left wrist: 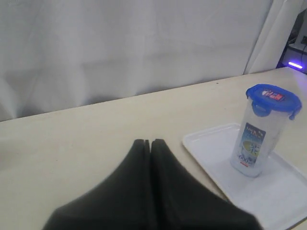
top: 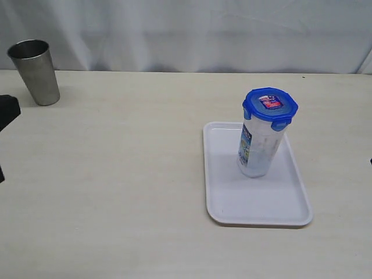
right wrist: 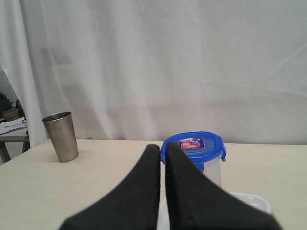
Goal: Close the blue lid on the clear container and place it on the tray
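The clear container (top: 257, 148) stands upright on the white tray (top: 232, 197), with the blue lid (top: 270, 104) sitting on its top. The left wrist view shows the same container (left wrist: 256, 143), lid (left wrist: 273, 98) and tray (left wrist: 211, 148) off to one side of my left gripper (left wrist: 147, 142), which is shut and empty over bare table. My right gripper (right wrist: 162, 147) is shut too, holding nothing, with the lid (right wrist: 194, 145) and container (right wrist: 211, 172) behind its fingers. In the exterior view only a dark bit of the left arm (top: 7, 110) shows at the left edge.
A grey steel cup (top: 35, 71) stands at the table's back left corner; the right wrist view has the cup (right wrist: 61, 135) too. A white curtain hangs behind the table.
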Controlling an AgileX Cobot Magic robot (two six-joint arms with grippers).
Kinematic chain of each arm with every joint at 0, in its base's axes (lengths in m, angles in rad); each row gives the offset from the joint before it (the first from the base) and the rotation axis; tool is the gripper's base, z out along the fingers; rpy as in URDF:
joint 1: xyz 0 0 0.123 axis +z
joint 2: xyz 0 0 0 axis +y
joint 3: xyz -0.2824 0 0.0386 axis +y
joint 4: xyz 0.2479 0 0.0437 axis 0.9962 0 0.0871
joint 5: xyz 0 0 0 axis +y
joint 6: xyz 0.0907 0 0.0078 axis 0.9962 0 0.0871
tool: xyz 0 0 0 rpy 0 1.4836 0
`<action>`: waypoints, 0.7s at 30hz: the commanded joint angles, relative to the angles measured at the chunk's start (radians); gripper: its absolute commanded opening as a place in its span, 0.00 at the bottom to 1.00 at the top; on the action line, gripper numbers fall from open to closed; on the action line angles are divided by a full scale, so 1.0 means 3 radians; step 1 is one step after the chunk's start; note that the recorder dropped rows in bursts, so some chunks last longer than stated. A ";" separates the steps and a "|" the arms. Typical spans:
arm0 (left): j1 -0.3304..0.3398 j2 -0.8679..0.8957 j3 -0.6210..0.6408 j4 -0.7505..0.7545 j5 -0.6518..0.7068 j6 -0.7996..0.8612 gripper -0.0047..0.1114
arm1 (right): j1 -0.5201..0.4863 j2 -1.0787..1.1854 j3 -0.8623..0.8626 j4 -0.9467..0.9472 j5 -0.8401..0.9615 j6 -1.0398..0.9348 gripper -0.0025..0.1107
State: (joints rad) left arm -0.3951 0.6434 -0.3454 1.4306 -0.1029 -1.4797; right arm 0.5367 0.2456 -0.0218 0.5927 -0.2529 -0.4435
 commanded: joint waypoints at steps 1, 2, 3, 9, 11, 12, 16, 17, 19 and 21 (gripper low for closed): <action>-0.0007 -0.0226 0.0112 -0.0070 -0.0143 -0.0064 0.04 | 0.0004 -0.0012 0.0020 -0.0008 0.0020 -0.0027 0.06; -0.0007 -0.0253 0.0141 -0.0110 -0.0177 -0.0064 0.04 | 0.0004 -0.0012 0.0020 -0.0008 0.0020 -0.0027 0.06; -0.0007 -0.0279 0.0159 -0.0126 -0.0179 -0.0064 0.04 | 0.0004 -0.0012 0.0020 -0.0008 0.0020 -0.0027 0.06; -0.0007 -0.0294 0.0173 -0.0126 -0.0202 -0.0064 0.04 | 0.0004 -0.0012 0.0020 -0.0008 0.0020 -0.0027 0.06; -0.0007 -0.0294 0.0173 -0.0126 -0.0219 -0.0064 0.04 | 0.0004 -0.0012 0.0020 -0.0008 0.0020 -0.0027 0.06; -0.0007 -0.0294 0.0173 -0.0126 -0.0252 -0.0064 0.04 | 0.0004 -0.0012 0.0020 -0.0008 0.0020 -0.0027 0.06; -0.0007 -0.0294 0.0173 -0.0126 -0.0329 -0.0058 0.04 | 0.0004 -0.0012 0.0020 -0.0008 0.0020 -0.0027 0.06; -0.0007 -0.0294 0.0173 -0.0126 -0.0346 -0.0058 0.04 | 0.0004 -0.0012 0.0020 -0.0008 0.0020 -0.0027 0.06; -0.0007 -0.0294 0.0173 -0.0126 -0.0370 -0.0058 0.04 | 0.0004 -0.0012 0.0020 -0.0008 0.0020 -0.0027 0.06; -0.0007 -0.0294 0.0173 -0.0126 -0.0384 -0.0058 0.04 | 0.0004 -0.0012 0.0020 -0.0008 0.0020 -0.0027 0.06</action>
State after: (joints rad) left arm -0.3951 0.5605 -0.2969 1.4050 -0.2084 -1.4902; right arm 0.5367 0.2456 -0.0218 0.5927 -0.2529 -0.4453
